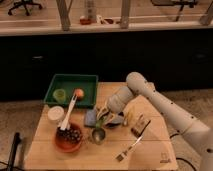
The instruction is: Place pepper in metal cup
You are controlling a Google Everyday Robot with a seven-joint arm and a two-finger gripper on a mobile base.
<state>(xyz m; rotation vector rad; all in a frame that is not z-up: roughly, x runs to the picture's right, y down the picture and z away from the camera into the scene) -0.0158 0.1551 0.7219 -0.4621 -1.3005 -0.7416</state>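
The metal cup is small and grey-silver, and stands on the wooden table just right of the orange bowl. My gripper hangs directly above and slightly behind the cup, pointing down. It is shut on the pepper, a slim green sliver that hangs from the fingertips just over the cup's rim. Most of the pepper is hidden by the gripper.
A green tray at the back left holds a light-green cup and an orange fruit. A white cup, an orange bowl with a white spoon, a blue sponge, a pale yellow item, a brown packet and a fork surround the cup.
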